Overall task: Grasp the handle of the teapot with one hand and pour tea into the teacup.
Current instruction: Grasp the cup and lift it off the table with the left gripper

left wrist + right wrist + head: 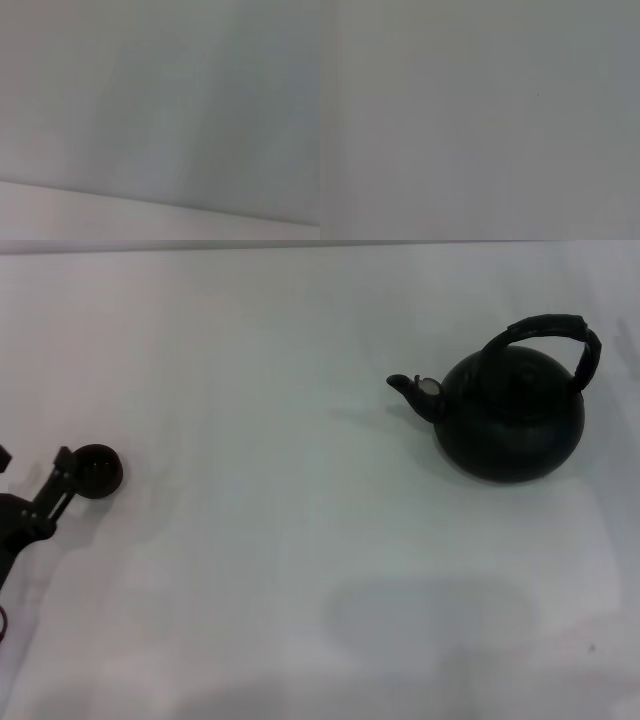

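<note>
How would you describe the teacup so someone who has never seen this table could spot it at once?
Start from the white table in the head view and go to its left edge, far from the large black teapot on the right. There sits the teacup, a tiny round dark bowl with no handle, right beside the left end effector. It is much smaller than the teapot, with no spout or arched handle.

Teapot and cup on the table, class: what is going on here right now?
Nothing is being poured yet. The teapot stands upright on the white table, right of centre, its handle untouched and its spout toward the teacup far off at the left edge. The left gripper is right at the teacup, with one finger over its rim. The right gripper is out of view.
</note>
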`<state>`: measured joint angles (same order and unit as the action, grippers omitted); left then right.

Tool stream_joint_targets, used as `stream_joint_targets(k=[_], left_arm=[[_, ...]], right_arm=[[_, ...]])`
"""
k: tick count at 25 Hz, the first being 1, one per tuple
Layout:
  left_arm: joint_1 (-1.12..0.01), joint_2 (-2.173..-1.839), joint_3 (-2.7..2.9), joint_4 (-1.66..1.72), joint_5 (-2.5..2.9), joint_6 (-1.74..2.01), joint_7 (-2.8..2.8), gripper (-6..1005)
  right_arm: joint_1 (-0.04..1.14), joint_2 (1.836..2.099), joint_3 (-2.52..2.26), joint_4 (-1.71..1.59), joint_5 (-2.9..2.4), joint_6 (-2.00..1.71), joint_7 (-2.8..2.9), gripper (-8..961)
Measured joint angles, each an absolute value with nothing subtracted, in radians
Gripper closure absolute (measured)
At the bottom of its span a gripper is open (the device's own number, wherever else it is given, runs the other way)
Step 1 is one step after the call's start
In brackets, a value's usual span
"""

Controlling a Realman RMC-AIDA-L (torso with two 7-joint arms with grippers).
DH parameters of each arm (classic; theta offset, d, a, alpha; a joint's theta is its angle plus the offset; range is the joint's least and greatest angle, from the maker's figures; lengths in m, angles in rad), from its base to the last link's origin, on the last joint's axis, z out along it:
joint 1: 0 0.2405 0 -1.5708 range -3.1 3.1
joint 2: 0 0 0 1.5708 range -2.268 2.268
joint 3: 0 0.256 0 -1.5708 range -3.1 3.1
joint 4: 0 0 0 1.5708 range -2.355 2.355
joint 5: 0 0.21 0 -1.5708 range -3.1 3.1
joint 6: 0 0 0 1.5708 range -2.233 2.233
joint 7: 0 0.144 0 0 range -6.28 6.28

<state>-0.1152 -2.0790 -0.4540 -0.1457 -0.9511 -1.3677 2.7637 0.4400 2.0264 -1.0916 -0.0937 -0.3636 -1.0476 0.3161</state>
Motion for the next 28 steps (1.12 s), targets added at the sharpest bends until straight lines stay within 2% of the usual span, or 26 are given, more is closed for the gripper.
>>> stream_joint_targets(k=[28], left_arm=[[-0.164,-2.078,-0.454,-0.146,-0.893,-1.251,2.776,138]], right_arm=[[0.44,2.026,-1.1,-0.093,-0.363,-1.053,0.316,137]])
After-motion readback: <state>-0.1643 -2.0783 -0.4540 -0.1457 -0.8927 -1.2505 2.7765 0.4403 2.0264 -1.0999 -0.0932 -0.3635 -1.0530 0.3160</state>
